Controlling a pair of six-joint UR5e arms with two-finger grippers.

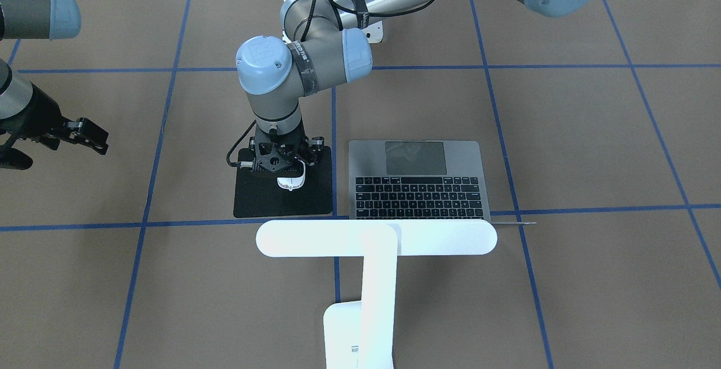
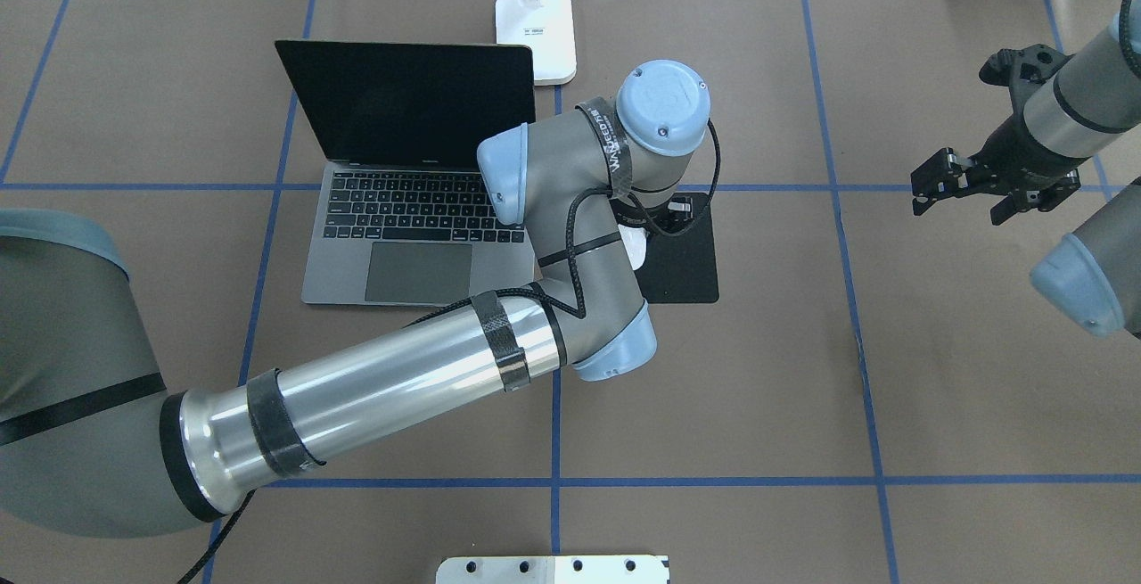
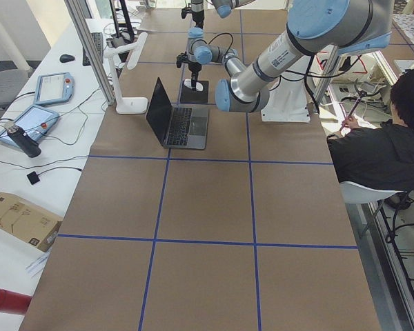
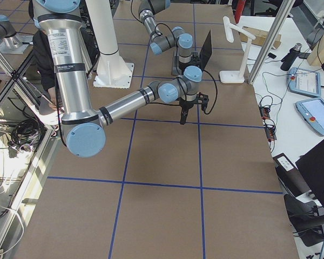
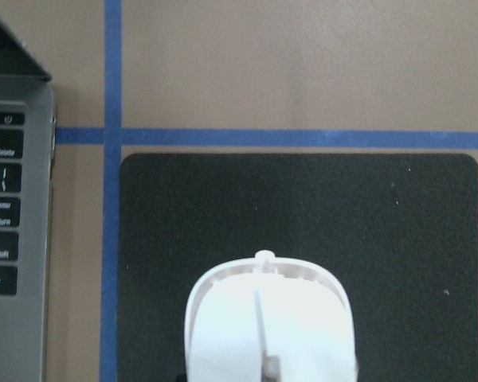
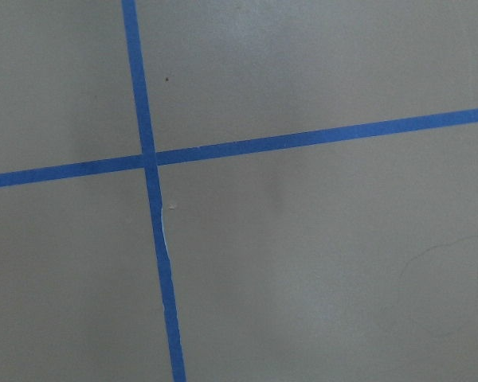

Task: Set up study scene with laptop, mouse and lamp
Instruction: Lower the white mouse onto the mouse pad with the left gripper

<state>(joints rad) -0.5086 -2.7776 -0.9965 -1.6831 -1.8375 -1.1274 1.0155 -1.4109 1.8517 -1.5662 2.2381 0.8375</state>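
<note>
Slim grey metal laptop open, all-white desk lamp standing behind it, small glossy white mouse above black square pad with left gripper fingers apparently pinching it, release left; right gripper fingers spread, empty.

Table: laptop, pad, lamp

The laptop keys read "delete", "return" and "shift"; a strap on the left arm reads "WAVEED".

A robotics lab: a brown surface gridded with blue tape, teach pendants on a white side bench, aluminium frame posts, trailing cables, and a seated operator at the right.
</note>
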